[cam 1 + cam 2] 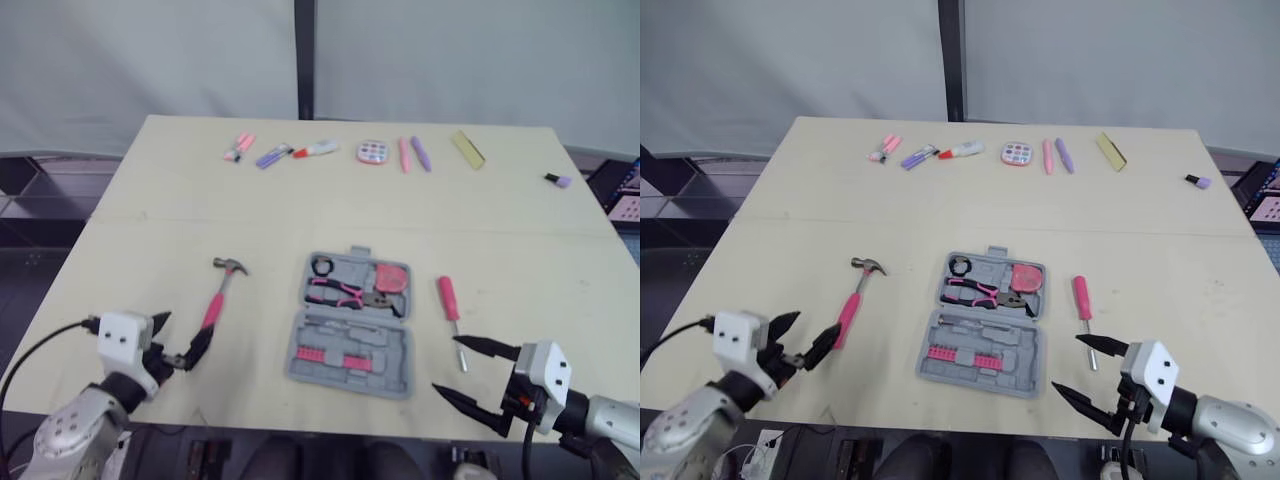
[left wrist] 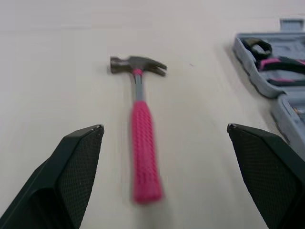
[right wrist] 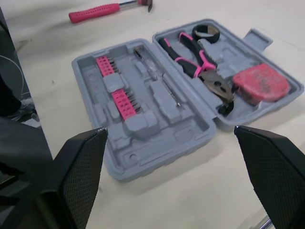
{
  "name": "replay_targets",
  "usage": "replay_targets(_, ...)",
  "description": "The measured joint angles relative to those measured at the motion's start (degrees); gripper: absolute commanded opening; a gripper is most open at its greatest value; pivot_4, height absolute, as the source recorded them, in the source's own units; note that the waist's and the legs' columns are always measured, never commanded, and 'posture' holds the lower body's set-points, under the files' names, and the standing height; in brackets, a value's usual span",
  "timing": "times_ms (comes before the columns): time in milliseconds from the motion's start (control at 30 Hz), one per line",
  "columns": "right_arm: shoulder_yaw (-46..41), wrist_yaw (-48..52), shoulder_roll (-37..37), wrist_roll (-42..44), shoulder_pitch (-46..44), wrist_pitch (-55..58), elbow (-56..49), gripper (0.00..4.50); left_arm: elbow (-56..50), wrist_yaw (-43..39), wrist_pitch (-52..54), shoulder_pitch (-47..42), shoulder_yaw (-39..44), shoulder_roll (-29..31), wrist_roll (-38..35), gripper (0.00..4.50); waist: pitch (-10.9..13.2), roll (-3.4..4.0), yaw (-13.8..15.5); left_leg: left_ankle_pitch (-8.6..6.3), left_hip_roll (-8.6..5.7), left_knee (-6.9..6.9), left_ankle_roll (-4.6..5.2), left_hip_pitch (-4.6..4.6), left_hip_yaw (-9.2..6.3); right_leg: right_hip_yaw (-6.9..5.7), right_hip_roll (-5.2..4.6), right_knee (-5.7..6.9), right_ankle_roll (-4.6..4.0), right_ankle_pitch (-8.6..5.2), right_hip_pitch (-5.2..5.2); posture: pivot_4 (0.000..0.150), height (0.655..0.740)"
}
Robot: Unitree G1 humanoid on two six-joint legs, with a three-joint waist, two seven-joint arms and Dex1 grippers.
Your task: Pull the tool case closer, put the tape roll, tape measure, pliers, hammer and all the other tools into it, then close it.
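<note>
Left wrist view: we look along the hammer [image 2: 143, 152]. Its pink ribbed grip is toward us and its steel claw head is at the far end; it lies flat on the pale table [image 1: 150, 250].
Left gripper [image 1: 178, 338]: fingers spread wide, one to each side of the handle end, nothing between them.
Step in hand: we judge it the reach for the hammer.
Next move: likely ease forward, straddle the grip and pinch across it. The handle looks rounded and may roll, so it calls for a square pinch.
Tool case [image 3: 143, 167]: open flat at mid-table near the front edge; grey moulded plastic with hard shaped recesses.
Case, far half: tape roll [image 1: 323, 266], a black ring; pliers [image 1: 340, 290], pink-and-black handles; tape measure [image 1: 392, 277], pink and rounded.
Case, near half: a row of pink bits [image 1: 325, 355].
Screwdriver [image 1: 448, 298]: on the table just right of the case; pink handle, thin metal shaft.
Right gripper [image 1: 444, 363]: fingers apart, empty, near the screwdriver's tip.
</note>
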Motion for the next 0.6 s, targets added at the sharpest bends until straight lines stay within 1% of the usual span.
replay_targets(33,0.5,0.0,0.0,-0.1,-0.7,0.0,0.0,4.50,0.6,1.3,2.5,-3.7,0.1,1.7,0.1,4.45,0.0,0.00,0.0,0.00,0.00,0.02,-0.01,0.00,-0.03,-0.03,0.01,0.00,0.00,0.00,0.00,0.150,0.7134)
replay_targets(67,0.5,0.0,0.0,-0.1,-1.0,0.0,0.0,4.50,1.0,2.0,4.0,-5.5,0.2,2.7,0.1,4.45,0.0,0.01,-0.1,0.00,-0.02,0.01,-0.01,0.02,-0.02,-0.02,0.00,0.05,0.00,0.00,0.00,0.150,0.7134)
replay_targets(167,0.4,0.0,0.0,-0.2,-1.3,-0.1,0.0,4.50,1.5,3.1,7.6,-8.2,-0.3,3.3,0.1,4.45,0.0,0.04,-0.5,-0.03,-0.04,-0.16,0.02,0.22,0.11,0.02,-0.04,0.10,0.00,0.00,0.03,0.150,0.7134)
replay_targets(267,0.9,-0.1,0.0,-0.6,-2.5,0.0,0.4,4.50,6.6,4.9,12.9,-17.9,-3.1,4.6,0.5,4.45,0.2,-0.08,0.0,0.00,-0.03,0.04,-0.04,0.26,0.01,0.00,-0.03,0.35,0.00,0.00,0.06,0.150,0.7134)
replay_targets(300,0.9,-0.2,0.0,-0.6,-3.1,-0.1,0.4,4.50,7.2,5.3,13.8,-19.8,-3.4,5.0,0.6,4.45,0.1,-0.08,-0.1,-0.01,-0.05,0.03,-0.03,0.31,0.05,0.03,-0.05,0.40,0.00,0.00,0.07,0.150,0.7134)
replay_targets(400,0.9,-0.7,0.0,-0.9,-3.5,0.1,0.4,4.50,11.8,5.9,14.8,-25.3,-7.8,5.7,2.9,4.45,0.1,-0.05,-0.1,-0.03,-0.10,-0.11,-0.01,0.41,0.04,0.05,-0.07,0.51,0.00,0.00,0.05,0.150,0.7134)
replay_targets(500,0.6,-1.2,0.0,-1.3,-3.5,0.1,0.3,4.50,17.5,6.1,14.7,-28.2,-12.2,4.8,5.3,4.45,0.2,-0.09,-0.1,-0.03,-0.10,-0.11,-0.01,0.41,0.05,0.01,-0.07,0.65,0.00,0.00,0.00,0.150,0.7134)
replay_targets(600,0.4,-1.7,0.0,-1.5,-2.9,0.3,-0.1,4.50,22.3,6.2,14.4,-30.1,-14.8,3.7,7.3,4.45,0.2,-0.13,-0.1,-0.04,-0.08,-0.09,-0.02,0.41,0.04,-0.01,-0.06,0.70,0.00,0.00,-0.03,0.150,0.7134)
